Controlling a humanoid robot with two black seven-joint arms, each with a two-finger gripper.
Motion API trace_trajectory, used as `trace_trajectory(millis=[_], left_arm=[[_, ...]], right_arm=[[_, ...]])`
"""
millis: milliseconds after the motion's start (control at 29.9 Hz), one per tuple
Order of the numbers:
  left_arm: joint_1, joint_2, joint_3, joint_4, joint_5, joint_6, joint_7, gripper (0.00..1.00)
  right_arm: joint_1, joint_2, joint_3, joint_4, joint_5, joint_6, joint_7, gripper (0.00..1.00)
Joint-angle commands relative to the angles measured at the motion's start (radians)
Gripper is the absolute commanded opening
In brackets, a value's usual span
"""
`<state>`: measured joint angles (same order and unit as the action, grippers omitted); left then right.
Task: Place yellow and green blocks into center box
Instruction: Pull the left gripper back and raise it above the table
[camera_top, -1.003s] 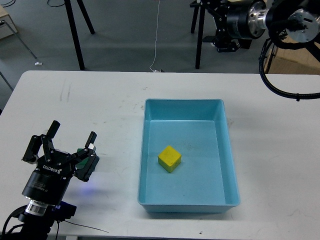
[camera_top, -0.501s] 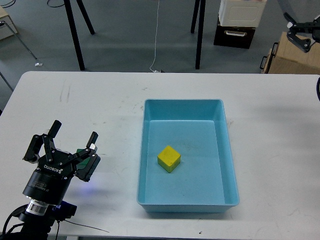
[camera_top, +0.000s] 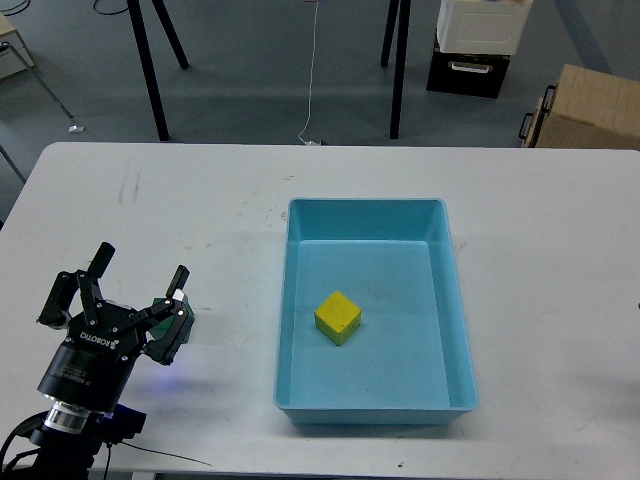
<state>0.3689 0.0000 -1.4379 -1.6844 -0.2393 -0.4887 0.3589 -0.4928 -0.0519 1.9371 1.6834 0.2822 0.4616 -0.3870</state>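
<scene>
A yellow block (camera_top: 338, 317) lies inside the blue center box (camera_top: 290, 300), a little left of its middle. My left gripper (camera_top: 130, 282) is at the table's front left, open, with its fingers spread and pointing up. A dark green block (camera_top: 186, 322) shows only partly, on the table just behind the gripper's right finger (camera_top: 176, 290). I cannot tell whether the finger touches it. The block is not between the fingers. My right gripper is out of view.
The white table (camera_top: 200, 200) stretches around the box. Black stand legs (camera_top: 150, 60) and a thin cable are on the floor behind the table. A cardboard box (camera_top: 590, 110) and a white container stand at the back right.
My right arm has swung away from the top right and left the view. My left gripper has shifted slightly left and down beside the green block.
</scene>
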Motion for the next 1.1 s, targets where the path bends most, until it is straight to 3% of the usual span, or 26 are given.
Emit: trace_trajectory(millis=[0, 368, 568, 769, 969, 1069], left_arm=[[0.002, 0.000, -0.009, -0.001, 0.000, 0.000, 0.000, 1.00], [-0.007, 0.000, -0.021, 0.000, 0.000, 0.000, -0.020, 1.00], [-0.076, 0.021, -0.175, 0.017, -0.008, 0.000, -0.041, 1.00], [-0.241, 0.035, -0.306, 0.201, -0.063, 0.000, -0.031, 1.00], [-0.341, 0.331, -0.315, 0.157, -0.135, 0.000, -0.041, 1.00], [-0.413, 0.544, -0.302, 0.147, -0.130, 0.000, -0.037, 1.00]], right_arm=[[-0.018, 0.009, 0.000, -0.001, 0.003, 0.012, 0.002, 1.00], [-0.023, 0.009, -0.036, 0.002, -0.008, -0.014, -0.003, 1.00], [-0.088, -0.022, 0.005, 0.045, -0.003, -0.060, -0.004, 1.00], [-0.130, -0.051, 0.013, 0.048, 0.003, -0.064, -0.001, 1.00], [-0.125, -0.028, -0.010, 0.048, 0.003, -0.064, 0.005, 1.00], [-0.124, -0.028, -0.009, 0.048, 0.005, -0.061, 0.005, 1.00]])
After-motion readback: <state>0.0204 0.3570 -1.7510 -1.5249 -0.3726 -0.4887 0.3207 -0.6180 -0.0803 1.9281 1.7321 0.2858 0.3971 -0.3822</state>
